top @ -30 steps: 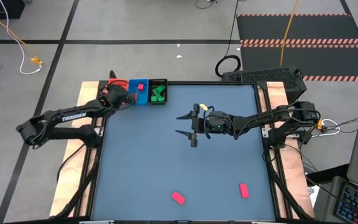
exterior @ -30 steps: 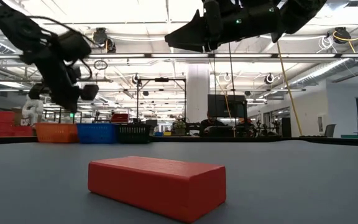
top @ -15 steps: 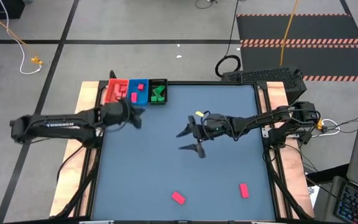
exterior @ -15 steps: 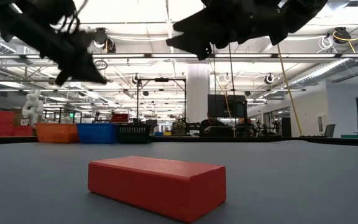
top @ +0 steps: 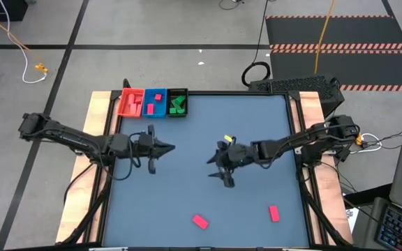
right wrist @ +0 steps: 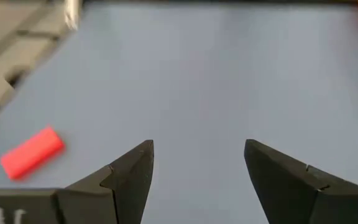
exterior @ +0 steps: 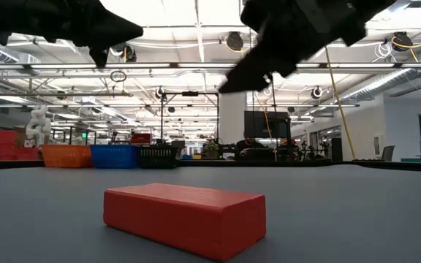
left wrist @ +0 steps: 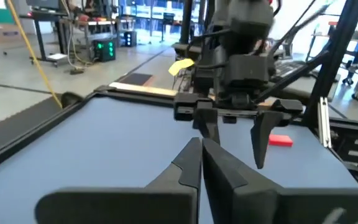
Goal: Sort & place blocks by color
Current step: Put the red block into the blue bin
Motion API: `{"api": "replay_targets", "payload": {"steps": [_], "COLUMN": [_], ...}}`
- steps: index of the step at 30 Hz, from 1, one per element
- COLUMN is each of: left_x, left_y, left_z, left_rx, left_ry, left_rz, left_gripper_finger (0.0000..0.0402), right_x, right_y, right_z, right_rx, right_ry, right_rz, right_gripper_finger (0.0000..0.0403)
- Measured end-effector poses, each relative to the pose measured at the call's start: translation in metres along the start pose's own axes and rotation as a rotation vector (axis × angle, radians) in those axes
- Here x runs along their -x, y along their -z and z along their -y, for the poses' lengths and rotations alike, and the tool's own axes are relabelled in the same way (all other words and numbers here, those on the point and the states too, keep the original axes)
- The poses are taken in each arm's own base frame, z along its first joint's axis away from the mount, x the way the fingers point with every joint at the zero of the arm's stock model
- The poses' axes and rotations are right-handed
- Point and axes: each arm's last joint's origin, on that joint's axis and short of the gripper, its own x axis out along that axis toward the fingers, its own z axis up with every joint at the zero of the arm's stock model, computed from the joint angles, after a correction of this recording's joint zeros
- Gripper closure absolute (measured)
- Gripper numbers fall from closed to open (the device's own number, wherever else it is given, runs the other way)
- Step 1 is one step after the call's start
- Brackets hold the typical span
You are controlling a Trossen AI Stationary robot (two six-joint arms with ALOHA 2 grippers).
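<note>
Two red blocks [top: 199,222] [top: 274,213] on table [top: 187,195]

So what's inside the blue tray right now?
The blue tray holds two pink-red blocks; the rest of its floor looks bare from above. Nothing covers it, though anything under those blocks stays hidden.

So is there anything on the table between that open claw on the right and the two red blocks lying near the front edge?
Nothing visible. The right gripper hangs with its fingers open over bare blue table, and only clear tabletop lies between it and the two red blocks. The left gripper is off to the side, shut and empty.
</note>
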Motion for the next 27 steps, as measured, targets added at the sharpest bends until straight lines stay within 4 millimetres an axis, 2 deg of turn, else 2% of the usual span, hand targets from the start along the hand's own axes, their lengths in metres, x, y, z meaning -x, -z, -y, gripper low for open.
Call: {"api": "replay_targets", "payload": {"steps": [4,8,11,15,19,23,27], "left_x": [-0.009,-0.020,-0.029,-0.038,-0.042,-0.045,-0.048], "left_y": [0.010,0.022,0.024,0.016,0.006,-0.001,-0.009], "left_z": [0.006,0.008,0.006,0.001,-0.001,-0.002,-0.001], "left_rx": [-0.011,-0.023,-0.037,-0.039,-0.035,-0.044,-0.075], "left_ry": [0.015,0.011,-0.010,-0.046,-0.065,-0.072,-0.071], "left_rz": [-0.034,-0.061,-0.049,-0.022,0.008,0.028,0.046], "left_gripper_finger": [0.0341,0.0261,0.0202,0.0140,0.0098,0.0077,0.0076], "right_x": [0.002,0.012,0.027,0.046,0.062,0.073,0.078], "right_y": [0.013,0.010,0.004,0.007,0.029,0.054,0.071], "right_z": [-0.023,-0.049,-0.066,-0.080,-0.096,-0.113,-0.124], "right_rx": [-0.007,-0.009,-0.085,-0.403,-0.769,-0.930,-1.064], "right_ry": [0.061,0.138,0.185,0.309,0.425,0.519,0.584], "right_rz": [-0.164,-0.363,-0.518,-0.674,-0.871,-1.007,-1.058], "right_gripper_finger": [0.0156,0.0156,0.0156,0.0156,0.0156,0.0156,0.0156]}}
